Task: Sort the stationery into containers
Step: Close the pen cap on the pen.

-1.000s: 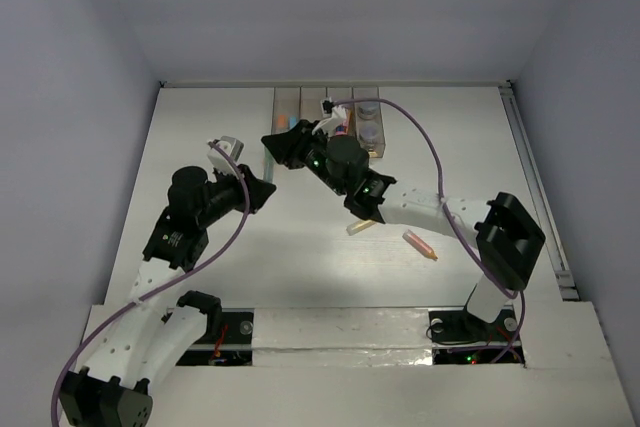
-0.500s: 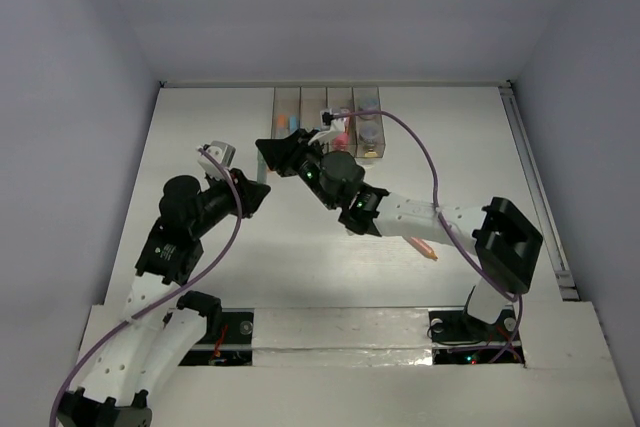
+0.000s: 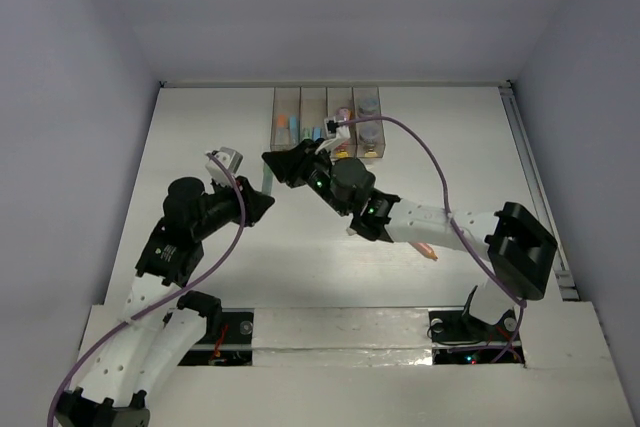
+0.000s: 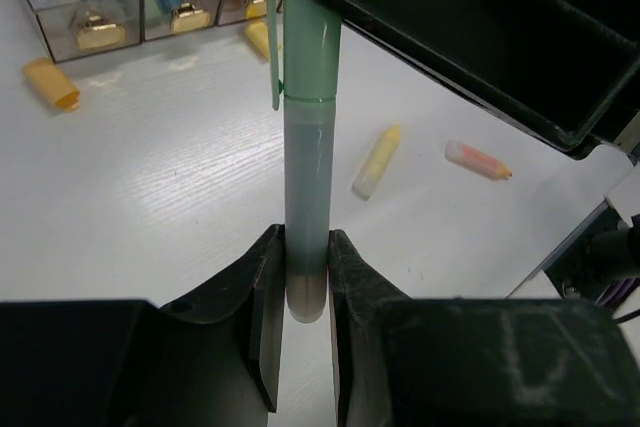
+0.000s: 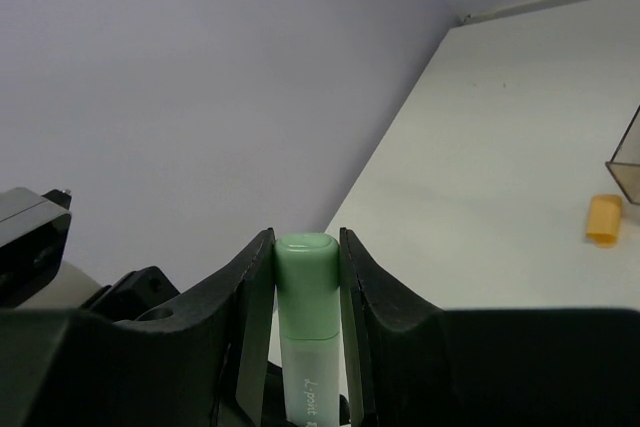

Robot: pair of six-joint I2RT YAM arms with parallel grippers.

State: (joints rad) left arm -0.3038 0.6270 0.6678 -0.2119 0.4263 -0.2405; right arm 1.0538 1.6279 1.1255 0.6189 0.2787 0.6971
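The white bench (image 3: 200, 127) carries the left arm (image 3: 175, 227) and right arm (image 3: 420, 219), which meet above its middle, just short of the bins (image 3: 300, 95) at the far edge. The left fingers (image 4: 265, 297) are clamped on the tail of a green marker (image 4: 305, 197), and the right fingers (image 5: 255, 287) are clamped on its cap, so the marker hangs in the air between the two. A yellow stick (image 4: 375, 162), a pink stick (image 4: 478, 159) and an orange cap (image 4: 52, 84) lie loose on the bench. This looks like a handover, or perhaps a cap being seated; the views do not settle which. If it is a handover, one pair of fingers must next let go cleanly, and the other then carry the marker to a bin with room and line it up lengthwise.
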